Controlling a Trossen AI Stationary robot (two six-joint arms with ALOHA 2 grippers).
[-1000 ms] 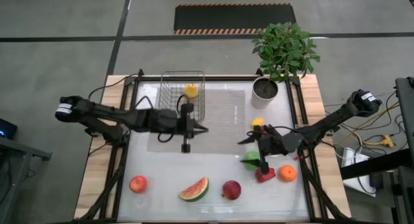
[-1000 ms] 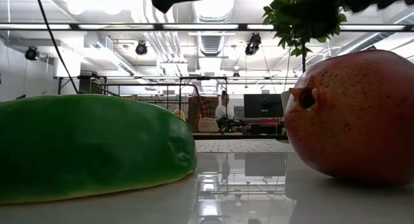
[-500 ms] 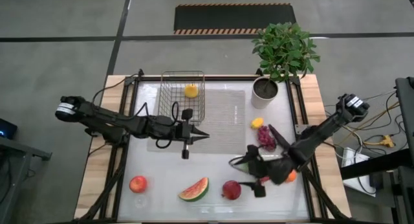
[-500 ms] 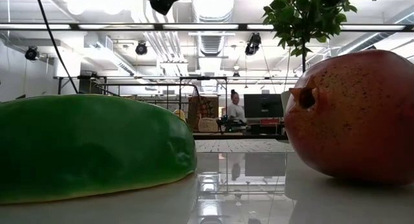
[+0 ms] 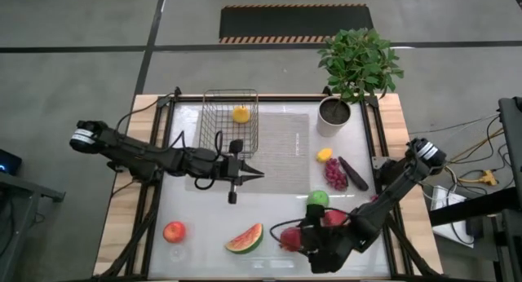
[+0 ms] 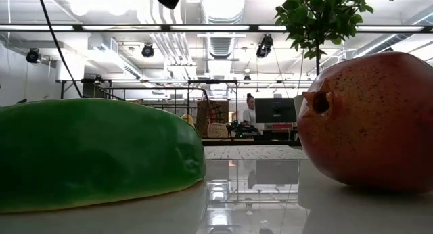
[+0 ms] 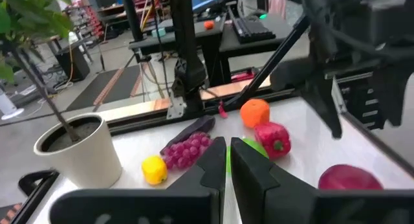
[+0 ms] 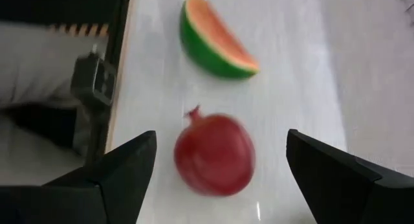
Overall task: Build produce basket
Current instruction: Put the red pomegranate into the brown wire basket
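Note:
The wire basket (image 5: 230,119) stands at the far left of the mat with a yellow fruit (image 5: 241,113) inside. My left gripper (image 5: 259,175) hovers shut and bare just near of the basket, pointing toward the table's right. My right gripper (image 8: 221,140) hangs open above the red pomegranate (image 8: 215,154), which lies at the near edge (image 5: 287,236). Its fingers stand apart on either side of the pomegranate, touching nothing. A watermelon slice (image 5: 245,238) lies to the pomegranate's left. Farther left is a red apple (image 5: 174,231).
A green apple (image 5: 317,199), a red pepper (image 7: 273,138) and an orange (image 7: 254,112) sit near the right arm. Purple grapes (image 5: 335,174), an eggplant (image 5: 353,173) and a lemon (image 5: 325,155) lie farther back. The white plant pot (image 5: 333,112) stands at the far right.
My right gripper has swung from over the green apple and pepper toward the table's near edge and left. It now stands over the pomegranate, still open. The green apple lies uncovered where it was. My left gripper has drifted slightly toward the near edge, staying shut.

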